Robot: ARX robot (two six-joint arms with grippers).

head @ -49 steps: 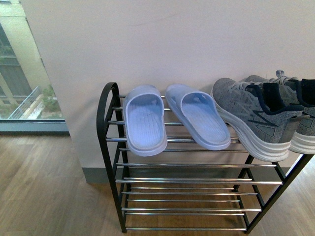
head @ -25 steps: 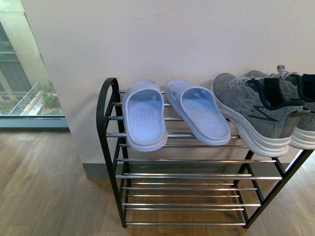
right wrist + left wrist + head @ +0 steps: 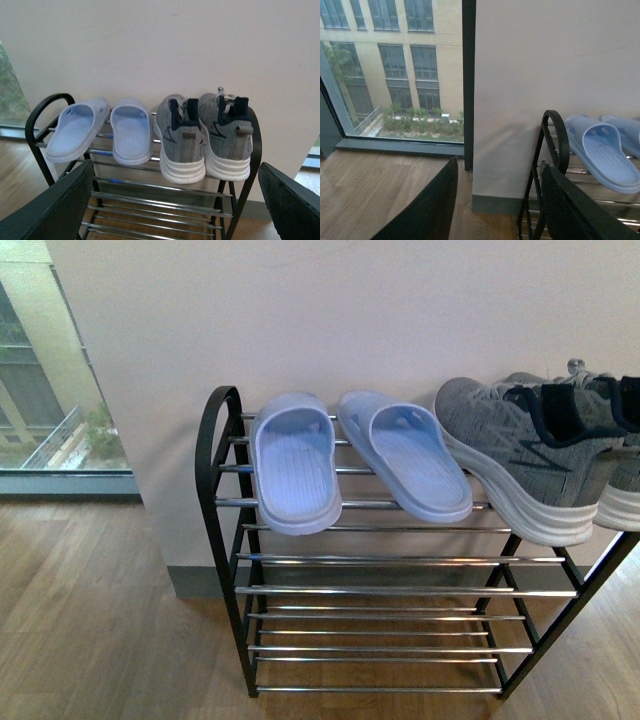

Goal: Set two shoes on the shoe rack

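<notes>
Right wrist: 2 shoes (image 3: 202,137) on shoe rack (image 3: 240,197).

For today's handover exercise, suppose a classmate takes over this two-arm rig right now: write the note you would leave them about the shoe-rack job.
Left gripper: open, holding nothing, off the left end of the rack.
Right gripper: open, holding nothing, facing the rack with a gap to it.
The two grey knit lace-up sneakers with white soles stand side by side on the top tier of the black-framed rack with silver bar shelves, heels toward the robot.
A pair of light blue plastic slippers lies beside them on the same tier.
Done: both sneakers are on the rack.
Left: apparently nothing beyond parking the arms.
</notes>
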